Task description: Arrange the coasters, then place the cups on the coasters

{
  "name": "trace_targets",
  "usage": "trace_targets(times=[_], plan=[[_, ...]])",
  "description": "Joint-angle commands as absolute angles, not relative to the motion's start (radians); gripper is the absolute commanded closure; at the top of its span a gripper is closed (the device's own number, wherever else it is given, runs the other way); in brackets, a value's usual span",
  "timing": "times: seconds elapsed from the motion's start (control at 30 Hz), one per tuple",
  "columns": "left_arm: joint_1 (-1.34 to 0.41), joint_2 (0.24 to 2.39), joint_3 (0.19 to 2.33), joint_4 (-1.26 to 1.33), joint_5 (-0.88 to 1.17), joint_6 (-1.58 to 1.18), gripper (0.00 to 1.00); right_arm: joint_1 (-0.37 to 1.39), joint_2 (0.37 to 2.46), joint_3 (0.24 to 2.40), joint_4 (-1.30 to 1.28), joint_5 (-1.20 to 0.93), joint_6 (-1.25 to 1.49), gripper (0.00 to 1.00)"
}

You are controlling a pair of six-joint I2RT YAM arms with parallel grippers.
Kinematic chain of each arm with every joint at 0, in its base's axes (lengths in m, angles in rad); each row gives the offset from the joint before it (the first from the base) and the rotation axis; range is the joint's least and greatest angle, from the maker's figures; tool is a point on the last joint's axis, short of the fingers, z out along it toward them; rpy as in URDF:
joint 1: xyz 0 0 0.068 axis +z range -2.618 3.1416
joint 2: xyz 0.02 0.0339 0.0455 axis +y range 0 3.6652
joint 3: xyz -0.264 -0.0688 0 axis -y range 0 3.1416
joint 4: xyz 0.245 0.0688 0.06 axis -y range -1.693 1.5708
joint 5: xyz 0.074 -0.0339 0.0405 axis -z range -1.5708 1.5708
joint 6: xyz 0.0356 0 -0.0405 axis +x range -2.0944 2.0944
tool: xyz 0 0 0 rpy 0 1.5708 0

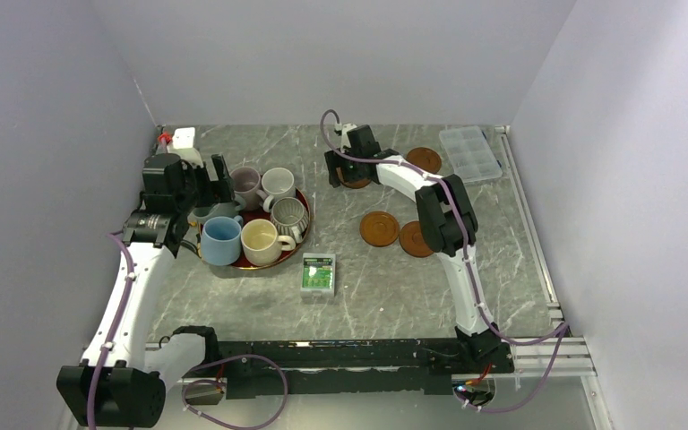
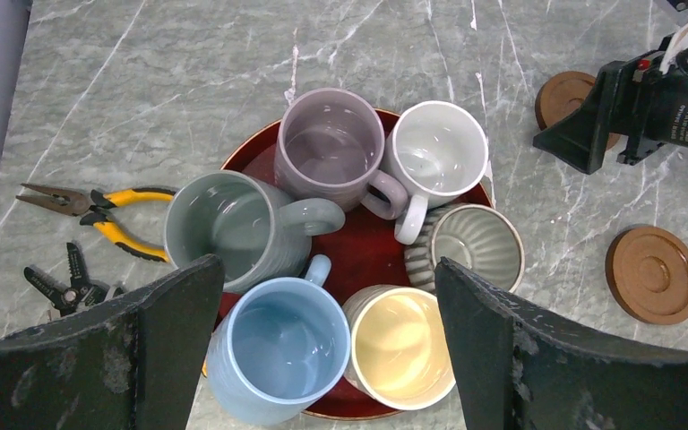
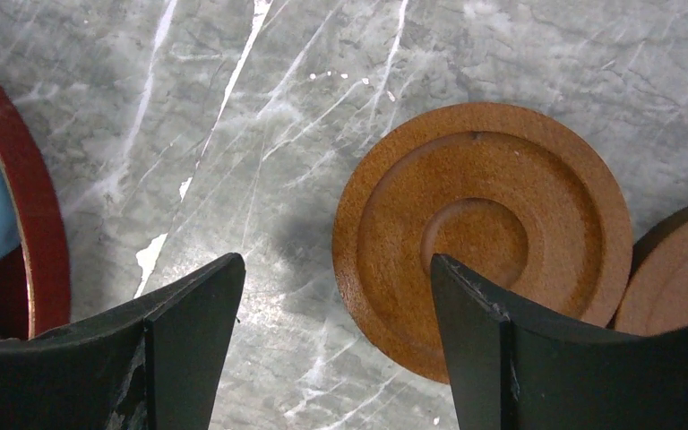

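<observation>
Several cups stand packed on a dark-red tray (image 2: 367, 246): mauve (image 2: 331, 143), white (image 2: 437, 148), grey-green (image 2: 219, 224), light blue (image 2: 278, 349), cream (image 2: 403, 345) and striped (image 2: 477, 246). My left gripper (image 2: 327, 269) hangs open above them, its fingers either side of the blue and cream cups, holding nothing. In the top view it is over the tray's left side (image 1: 208, 204). Coasters lie on the table to the right (image 1: 379, 228) (image 1: 415, 239) (image 1: 424, 159). My right gripper (image 3: 336, 264) is open and empty, its right finger (image 3: 475, 313) overlapping the near edge of a coaster (image 3: 484, 206). Another coaster (image 3: 681, 278) touches it.
Yellow-handled pliers (image 2: 98, 210) and a small black tool (image 2: 63, 282) lie left of the tray. A clear compartment box (image 1: 472, 152) sits at the back right, a green-and-white packet (image 1: 319, 274) in front of the tray. A metal rail (image 1: 528, 224) runs along the table's right edge.
</observation>
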State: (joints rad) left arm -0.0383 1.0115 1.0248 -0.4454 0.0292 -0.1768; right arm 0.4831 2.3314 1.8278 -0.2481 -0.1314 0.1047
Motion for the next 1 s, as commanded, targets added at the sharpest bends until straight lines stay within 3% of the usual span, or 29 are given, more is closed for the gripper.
trace_targets(times=[0.0, 0.43, 0.97], plan=[[-0.047, 1.011, 1.024, -0.402, 0.041, -0.157, 0.06, 0.486, 2.349, 1.903, -0.266, -0.145, 0.072, 0.20], [-0.057, 1.033, 1.031, -0.415, 0.029, -0.158, 0.06, 0.488, 2.299, 1.729, -0.185, -0.230, 0.161, 0.21], [-0.061, 1.060, 1.038, -0.422, 0.039, -0.166, 0.06, 0.508, 2.085, 1.396, -0.087, -0.194, 0.211, 0.22]])
